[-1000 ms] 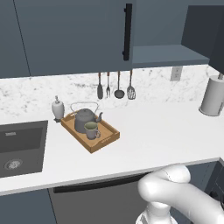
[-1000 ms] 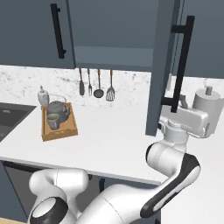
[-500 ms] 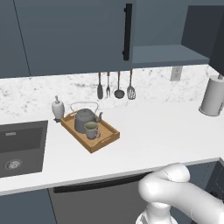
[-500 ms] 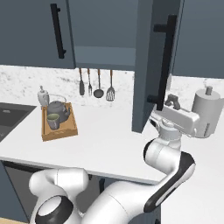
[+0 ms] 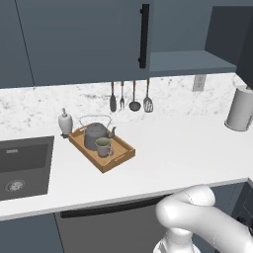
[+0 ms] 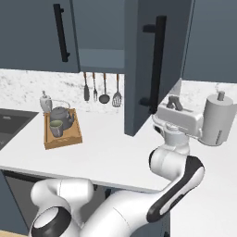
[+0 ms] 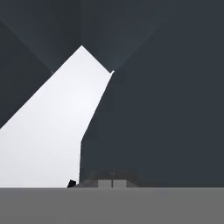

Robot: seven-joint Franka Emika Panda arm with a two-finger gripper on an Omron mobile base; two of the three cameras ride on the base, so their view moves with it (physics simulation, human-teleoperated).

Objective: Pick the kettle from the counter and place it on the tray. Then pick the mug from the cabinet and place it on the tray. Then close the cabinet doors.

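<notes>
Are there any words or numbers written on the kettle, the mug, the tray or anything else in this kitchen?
None: no readable words, numbers or signs.
The kettle, mug and tray are plain.
The soap bottle and the grey canister carry no label.
The cabinet doors are bare.

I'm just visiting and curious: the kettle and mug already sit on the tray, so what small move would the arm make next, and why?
Probably keep pushing the right cabinet door toward shut. The kettle and mug are on the tray, the left door looks closed, but this one stands ajar with the shelf showing. The shut gripper sits by its outer face.
</notes>
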